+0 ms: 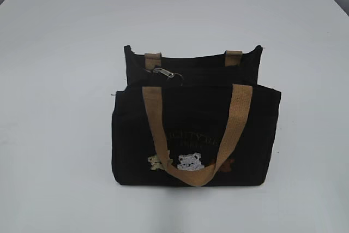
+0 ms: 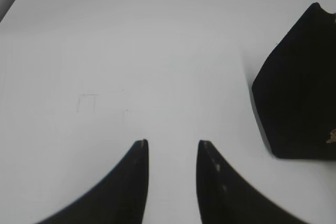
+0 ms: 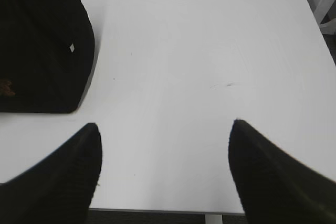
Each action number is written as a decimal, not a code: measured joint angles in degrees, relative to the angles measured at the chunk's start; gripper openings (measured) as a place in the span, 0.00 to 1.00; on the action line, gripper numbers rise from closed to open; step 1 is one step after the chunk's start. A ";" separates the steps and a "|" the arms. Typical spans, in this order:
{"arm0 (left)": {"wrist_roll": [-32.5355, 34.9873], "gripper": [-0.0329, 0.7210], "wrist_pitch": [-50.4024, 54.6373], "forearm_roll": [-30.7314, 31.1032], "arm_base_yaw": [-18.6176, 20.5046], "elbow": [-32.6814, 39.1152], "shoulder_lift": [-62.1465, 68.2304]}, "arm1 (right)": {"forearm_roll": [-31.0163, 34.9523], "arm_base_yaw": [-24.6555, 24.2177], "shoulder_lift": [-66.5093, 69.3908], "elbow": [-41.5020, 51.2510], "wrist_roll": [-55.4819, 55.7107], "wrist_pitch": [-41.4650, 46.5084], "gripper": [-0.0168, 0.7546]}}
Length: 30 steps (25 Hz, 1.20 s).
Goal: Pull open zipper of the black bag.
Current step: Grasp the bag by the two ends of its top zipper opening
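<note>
Keeping our left gripper (image 2: 173,142) partly open and our right gripper (image 3: 165,127) wide open, both empty over the table (image 1: 54,53), we see the black bag (image 1: 196,129) standing upright between them, so its zipper (image 1: 166,73) tab is reachable.

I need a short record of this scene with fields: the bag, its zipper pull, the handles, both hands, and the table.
bag: small boxy black fabric bag, upright on the table
zipper pull: silver metal pull tab on the top, near the bag's left end, untouched
handles: tan webbing handles, front one hanging down over the front
left hand: partly open, holding nothing, beside the bag
right hand: wide open, holding nothing, beside the bag
table: plain white table
</note>
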 joint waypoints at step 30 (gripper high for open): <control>0.00 0.38 -1.55 -17.61 -0.01 -0.05 12.95 | 0.00 0.00 0.00 0.00 0.00 0.00 0.77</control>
